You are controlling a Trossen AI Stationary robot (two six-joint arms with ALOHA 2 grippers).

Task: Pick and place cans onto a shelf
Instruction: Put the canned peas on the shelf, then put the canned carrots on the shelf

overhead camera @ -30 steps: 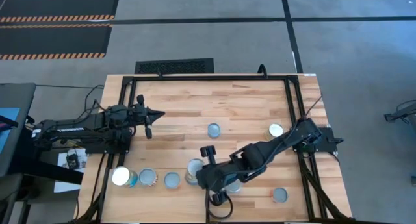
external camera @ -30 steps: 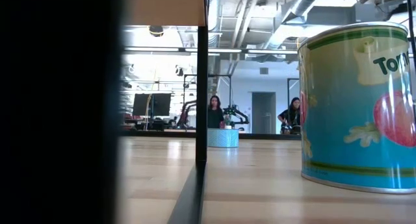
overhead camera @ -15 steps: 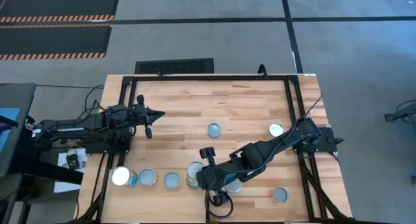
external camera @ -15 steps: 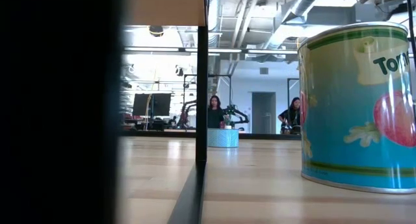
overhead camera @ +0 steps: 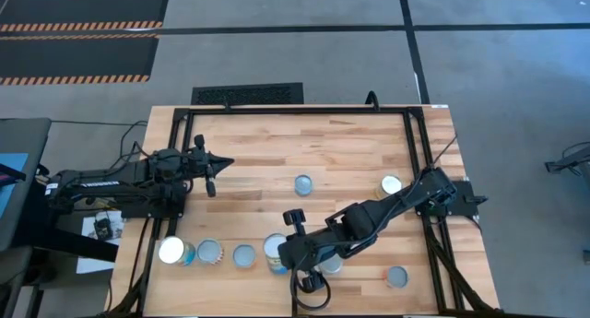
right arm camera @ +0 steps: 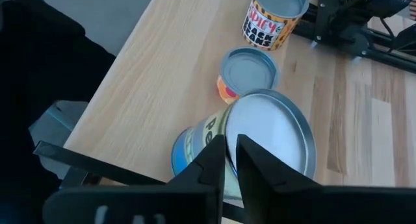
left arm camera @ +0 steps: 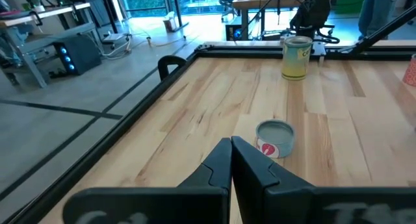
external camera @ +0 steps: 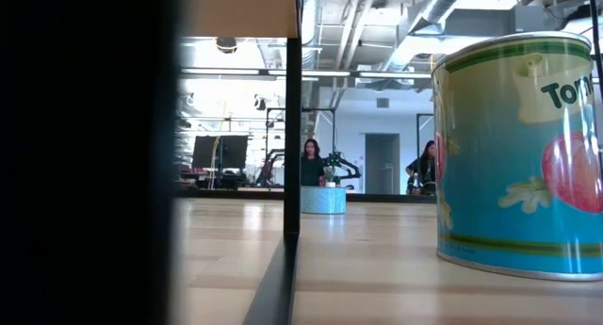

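My right gripper (overhead camera: 286,251) is near the table's near edge, shut on a blue-labelled can with a white top (right arm camera: 266,143), which also shows in the high view (overhead camera: 275,249). Other cans stand on their bases: three at the near left (overhead camera: 171,251) (overhead camera: 210,252) (overhead camera: 244,255), two toward the far side (overhead camera: 303,184) (overhead camera: 392,184), one at the near right (overhead camera: 398,276). My left gripper (left arm camera: 231,156) is shut and empty at the table's left (overhead camera: 210,166). The shelf's pale panel (external camera: 226,259) shows in the low view. My right gripper pinches the blue can at its top rim (right arm camera: 226,138), one finger on the label side (right arm camera: 211,160) and one over the white top (right arm camera: 255,160). The fingers slant down from the table's right. The can is tilted, its top turned toward the wrist.
A low orange-labelled can (right arm camera: 246,71) and a "spicy black" can (right arm camera: 273,16) stand just beyond the held can. Another can (overhead camera: 330,263) sits partly under my right arm. A large blue tomato can (external camera: 513,155) stands close in the low view. Black frame rails (overhead camera: 304,108) border the table.
The blue can at my right gripper is still tilted, and its top has shifted a little toward the table's near edge. My left arm has kept still.
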